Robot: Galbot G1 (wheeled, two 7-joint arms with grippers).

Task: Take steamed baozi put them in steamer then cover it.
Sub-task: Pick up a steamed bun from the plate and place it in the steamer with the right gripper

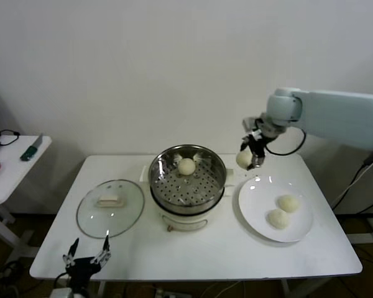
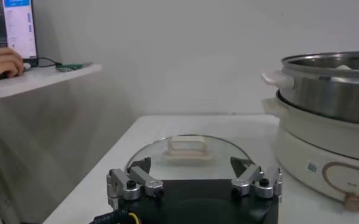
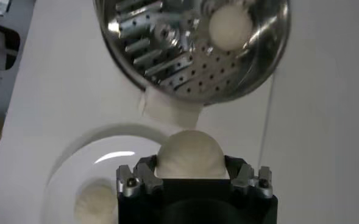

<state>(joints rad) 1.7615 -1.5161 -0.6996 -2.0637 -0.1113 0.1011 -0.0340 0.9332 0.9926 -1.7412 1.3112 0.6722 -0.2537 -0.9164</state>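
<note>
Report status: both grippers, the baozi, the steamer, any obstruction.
Right gripper shut on a baozi, raised between plate and steamer. Left gripper open, idle near cover. One bun in steamer, two on plate. Path clear.

A white rectangular worktop (image 1: 193, 254) stands against a pale wall. Three things rest directly on it: the cover (image 1: 110, 208), a clear glass lid with a cream handle, lying flat toward the robot's left; the white electric pot base (image 1: 185, 220) in the middle, carrying the steamer (image 1: 188, 177); and a flat white plate (image 1: 261, 214) toward the right, near the base but not touching it
</note>
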